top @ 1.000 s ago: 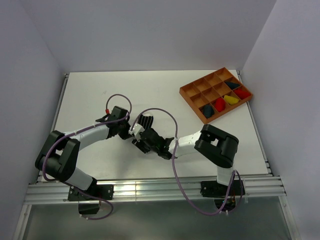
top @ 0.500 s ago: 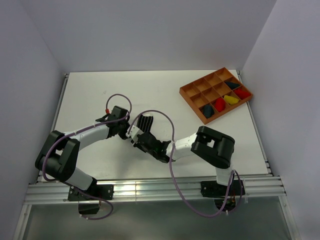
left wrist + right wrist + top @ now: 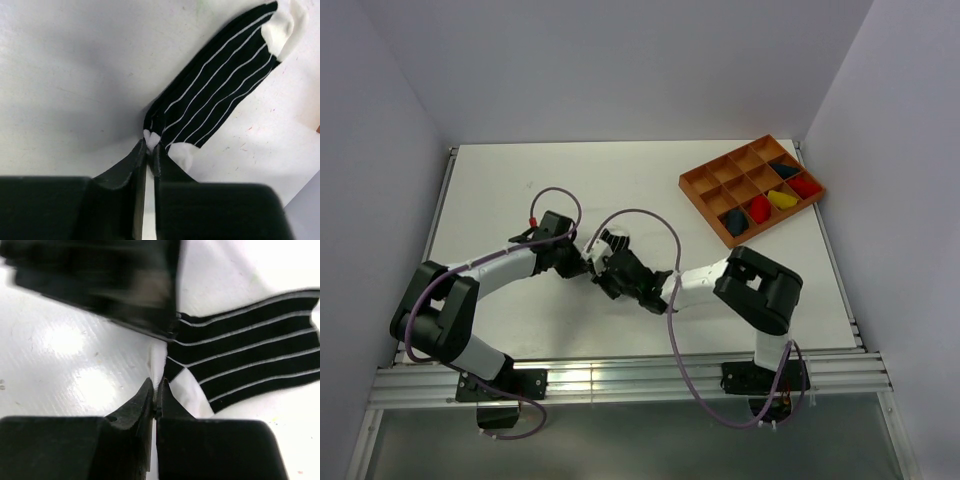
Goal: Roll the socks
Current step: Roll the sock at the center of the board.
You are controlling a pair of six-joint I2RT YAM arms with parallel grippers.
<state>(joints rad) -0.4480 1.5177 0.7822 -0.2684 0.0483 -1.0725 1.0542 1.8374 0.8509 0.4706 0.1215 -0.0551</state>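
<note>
A black-and-white striped sock (image 3: pixel 220 85) with a white toe lies flat on the white table, seen small between the two arms from above (image 3: pixel 615 238). My left gripper (image 3: pixel 151 146) is shut on a white bit of fabric at the sock's near end. From the other side, my right gripper (image 3: pixel 157 386) is shut on the white edge of the same sock (image 3: pixel 250 350). In the top view the left gripper (image 3: pixel 586 262) and the right gripper (image 3: pixel 604 266) almost touch each other at the sock.
An orange divided tray (image 3: pixel 705 180) stands at the back right. It holds rolled bundles: navy (image 3: pixel 735 222), red (image 3: pixel 759 208), yellow (image 3: pixel 781 199) and others. White walls close in the table on three sides. The left arm's black body looms at the top of the right wrist view.
My right gripper has gone from half open to shut on the sock's white edge and shifted slightly up-right. The sock is more hidden from above. The left arm has barely moved.
</note>
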